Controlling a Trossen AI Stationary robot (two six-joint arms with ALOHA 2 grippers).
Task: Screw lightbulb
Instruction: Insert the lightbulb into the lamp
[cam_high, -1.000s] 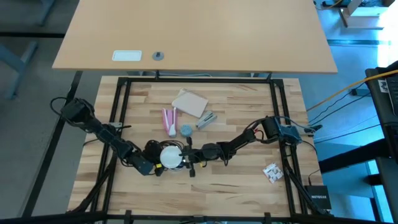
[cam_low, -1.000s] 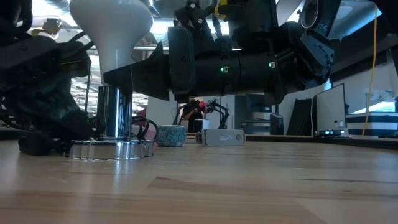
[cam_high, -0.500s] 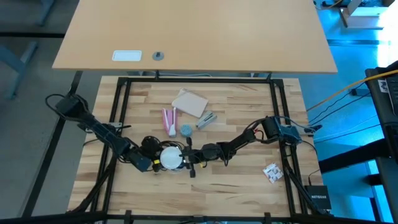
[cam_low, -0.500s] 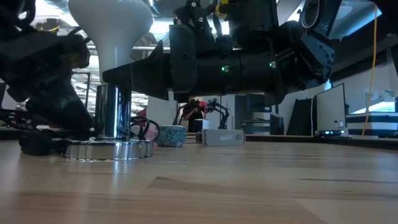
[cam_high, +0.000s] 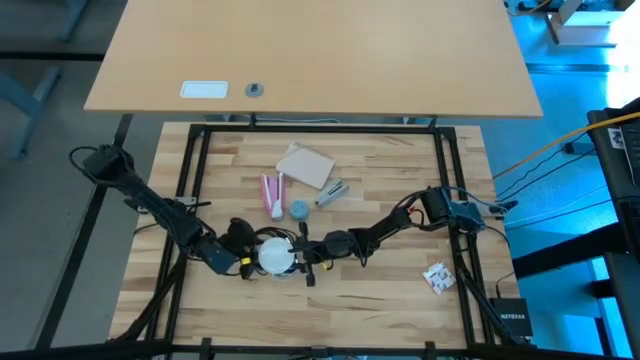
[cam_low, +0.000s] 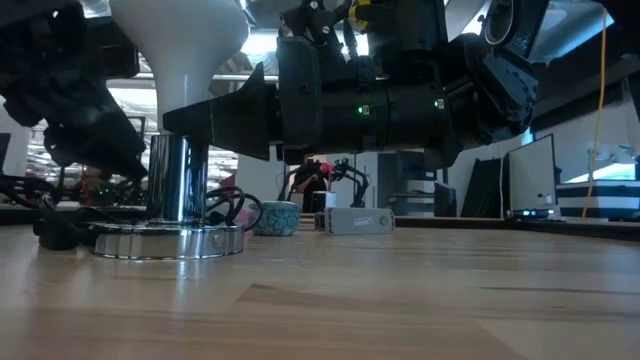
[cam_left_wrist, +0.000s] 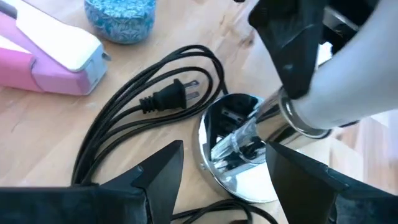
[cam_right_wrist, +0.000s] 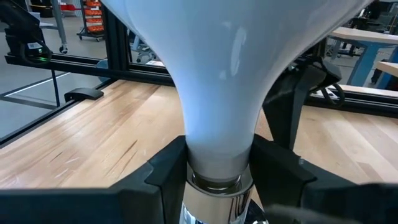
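The lightbulb (cam_high: 274, 253) stands upright, dome up, with its narrow base in the chrome socket of a round lamp base (cam_low: 165, 240) on the table's near middle. My right gripper (cam_right_wrist: 217, 168) reaches in from the right and is shut on the bulb's neck. My left gripper (cam_left_wrist: 224, 180) is open just left of the lamp base (cam_left_wrist: 239, 168). It is raised above the table in the low view (cam_low: 85, 110) and touches nothing. The base's black cord and plug (cam_left_wrist: 168, 96) lie beside it. My right gripper pinches the bulb's narrow neck (cam_right_wrist: 214, 146), just above the chrome socket, between its two fingers (cam_right_wrist: 166, 171). The fingers come in level from the table's right side (cam_low: 215, 115), across the upright bulb. The bulb stands upright in the socket, and the lamp base rests on the table.
Beyond the lamp lie a pink-and-white object (cam_high: 271, 194), a small light-blue cap (cam_high: 299, 210), a tan flat box (cam_high: 305, 165) and a silvery object (cam_high: 332, 192). A crumpled white thing (cam_high: 437, 276) lies near the right edge. A black frame borders the tabletop.
My left gripper has risen from beside the lamp base. My right gripper has stayed on the bulb's neck.
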